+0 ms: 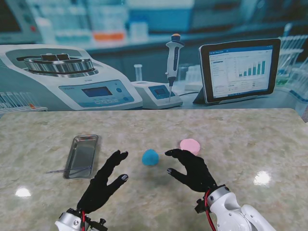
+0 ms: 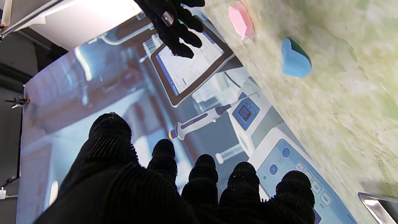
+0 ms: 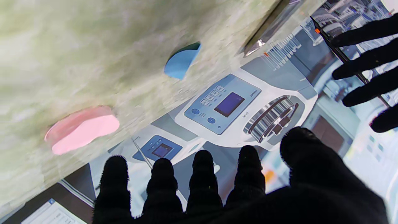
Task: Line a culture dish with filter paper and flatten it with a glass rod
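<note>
Two hands, both spread wide, holding nothing: left hand [image 1: 103, 185], right hand [image 1: 192, 169], raised near the table's near edge. Blue disc [image 1: 150, 157] between them, at 12 o'clock from the gap; pink disc [image 1: 190, 145] at 12 o'clock just past the right hand. Steel tray [image 1: 82, 155] at 11 o'clock from the left hand; thin rod [image 1: 57, 170] lies at its near end. Which disc is dish or paper: cannot tell. Judged: nothing lined, nothing pressed; all steps remain.

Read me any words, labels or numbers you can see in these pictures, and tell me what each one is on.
None can be read.
Tablet on the backdrop: chart and text lines, too small.
Centrifuge panel: a small label beside the screen, blurred.
Pink dish, blue piece, tray: no markings visible.
</note>
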Controlling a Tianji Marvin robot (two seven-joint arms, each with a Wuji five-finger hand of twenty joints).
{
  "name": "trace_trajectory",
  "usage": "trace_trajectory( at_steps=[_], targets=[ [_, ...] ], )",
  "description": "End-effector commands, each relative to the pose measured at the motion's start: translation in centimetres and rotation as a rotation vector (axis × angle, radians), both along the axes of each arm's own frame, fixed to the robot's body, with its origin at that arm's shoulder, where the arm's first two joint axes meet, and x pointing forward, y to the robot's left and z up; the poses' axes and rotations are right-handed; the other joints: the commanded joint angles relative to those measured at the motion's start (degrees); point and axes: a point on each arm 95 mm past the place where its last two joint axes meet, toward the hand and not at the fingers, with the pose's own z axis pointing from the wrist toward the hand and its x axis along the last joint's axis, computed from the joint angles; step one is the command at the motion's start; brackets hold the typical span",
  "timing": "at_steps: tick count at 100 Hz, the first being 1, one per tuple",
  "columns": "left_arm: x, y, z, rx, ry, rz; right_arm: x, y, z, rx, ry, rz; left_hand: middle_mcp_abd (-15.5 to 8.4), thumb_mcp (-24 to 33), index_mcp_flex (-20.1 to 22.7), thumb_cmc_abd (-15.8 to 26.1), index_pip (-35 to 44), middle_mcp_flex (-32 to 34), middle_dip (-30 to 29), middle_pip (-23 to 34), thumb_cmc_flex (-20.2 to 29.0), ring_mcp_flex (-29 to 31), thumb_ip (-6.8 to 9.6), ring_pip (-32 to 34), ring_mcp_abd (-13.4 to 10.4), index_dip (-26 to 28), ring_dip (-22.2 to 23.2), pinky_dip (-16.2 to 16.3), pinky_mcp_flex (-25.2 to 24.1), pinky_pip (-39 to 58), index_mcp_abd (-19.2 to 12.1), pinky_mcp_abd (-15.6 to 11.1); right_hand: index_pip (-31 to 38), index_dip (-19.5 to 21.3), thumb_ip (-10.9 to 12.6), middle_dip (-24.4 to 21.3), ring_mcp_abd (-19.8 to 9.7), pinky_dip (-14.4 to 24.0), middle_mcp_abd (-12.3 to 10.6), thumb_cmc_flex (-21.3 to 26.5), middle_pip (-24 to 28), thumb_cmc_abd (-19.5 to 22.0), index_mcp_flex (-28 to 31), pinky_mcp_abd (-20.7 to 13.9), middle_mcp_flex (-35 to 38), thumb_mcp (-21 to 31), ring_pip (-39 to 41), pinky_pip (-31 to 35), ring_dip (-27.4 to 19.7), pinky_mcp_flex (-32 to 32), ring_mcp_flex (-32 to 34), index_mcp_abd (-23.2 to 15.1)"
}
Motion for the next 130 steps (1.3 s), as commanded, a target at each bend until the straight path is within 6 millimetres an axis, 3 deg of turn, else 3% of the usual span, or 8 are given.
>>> trace_trajectory(
  at_steps=[1,33,73,84,92,105,112,130],
  targets=[
    [-0.2,-0.1,0.1,0.005,-0.001,-0.013,1.2,-0.9,0.9,-0.033,-0.02,-0.008,-0.97,-0.94,-0.51,1.89,1.1,-1.1,1.29,0.22,0.42,-1.6,0.86,-0.47,-1.89,0.46,1.07,0.75,-0.12,-2.48,-0.89,-1.64,1.74,-1.67,1.21,0.52,0.35,-1.19,0.1,0.15,1.08,-0.37,-2.58,1.53,-0.11,-1.07,2.13,4.15,1.56,-0.71,1.7,-2.15],
    [0.1,-0.1,0.2,0.027,0.001,-0.037,5.1,-3.8,2.7,-0.222,-0.023,-0.001,-1.02,-0.95,-0.18,1.84,1.19,-1.07,1.7,0.34,0.4,-1.57,0.86,-0.4,-1.86,0.5,1.33,0.92,-0.11,-2.46,-0.92,-1.62,3.31,-3.05,1.04,1.76,1.27,-1.34,0.99,-1.18,2.64,-0.45,-2.9,2.87,-0.23,-0.91,4.04,9.8,2.72,0.18,2.81,-2.28],
    [0.6,0.1,0.3,0.059,0.012,-0.056,11.9,-5.4,1.5,-0.388,0.014,-0.008,-1.0,-0.92,0.07,1.79,1.31,-1.07,2.06,0.37,0.53,-1.57,0.84,-0.4,-1.87,0.58,1.63,1.13,-0.13,-2.46,-0.75,-1.61,3.77,-3.51,1.41,2.66,1.55,-2.26,0.91,-0.75,3.75,-0.92,-2.96,3.27,-0.24,0.31,4.54,10.95,3.0,0.46,3.34,-2.79],
    [0.7,0.3,0.4,0.065,0.007,-0.054,13.6,-5.4,1.2,-0.428,0.024,-0.009,-0.95,-0.94,-0.1,1.8,1.21,-1.07,2.1,0.35,0.51,-1.57,0.83,-0.39,-1.78,0.55,1.68,1.17,-0.13,-2.47,-1.28,-1.56,3.87,-3.61,2.27,2.79,5.32,-2.39,1.0,-0.66,3.91,-1.26,-3.11,4.5,-0.27,1.06,5.04,12.04,3.21,1.63,3.49,-3.02],
    [0.7,0.4,0.4,0.067,0.005,-0.052,14.7,-5.4,1.0,-0.458,0.027,-0.01,-0.92,-0.93,-0.18,1.81,1.17,-1.07,2.1,0.33,0.52,-1.56,0.84,-0.4,-1.82,0.53,1.7,1.19,-0.13,-2.47,-1.37,-1.56,4.02,-3.75,2.65,2.83,8.71,-0.19,1.43,-2.13,3.36,-1.87,-3.16,6.62,-0.46,1.51,6.87,17.85,4.27,4.5,4.61,-3.63],
    [0.7,0.6,0.5,0.071,0.005,-0.049,16.2,-5.5,0.9,-0.526,0.02,-0.002,-0.87,-0.92,-0.26,1.77,1.12,-1.08,2.1,0.32,0.58,-1.57,0.84,-0.42,-1.74,0.51,1.71,1.22,-0.13,-2.48,-1.31,-1.57,1.32,-3.77,0.16,3.34,12.01,5.92,1.93,-6.38,-1.02,-2.71,-3.28,7.82,-0.84,2.68,10.7,25.86,7.83,7.82,6.61,-3.91],
    [0.7,0.7,0.5,0.073,0.005,-0.049,17.0,-5.5,0.8,-0.562,0.015,0.005,-0.89,-0.94,-0.23,1.83,1.11,-1.08,2.11,0.31,0.52,-1.56,0.84,-0.41,-1.83,0.5,1.71,1.23,-0.13,-2.48,-1.62,-1.59,0.35,-3.65,-0.44,3.58,12.83,6.76,2.2,-7.83,-1.74,-3.29,-3.58,8.0,-1.14,2.49,11.21,26.81,8.33,8.48,6.94,-4.04],
    [0.7,0.9,0.5,0.078,0.004,-0.047,18.1,-5.5,0.6,-0.65,0.028,0.041,-0.65,-0.94,-0.22,1.78,1.22,-1.09,2.13,0.34,0.55,-1.56,0.83,-0.4,-1.77,0.55,1.73,1.26,-0.14,-2.49,-1.96,-1.55,-4.1,3.74,-1.62,6.06,14.5,9.04,2.34,-10.63,-6.29,-9.54,-3.18,11.87,-1.6,7.88,11.23,27.35,9.37,10.54,7.55,-6.3]
  ],
)
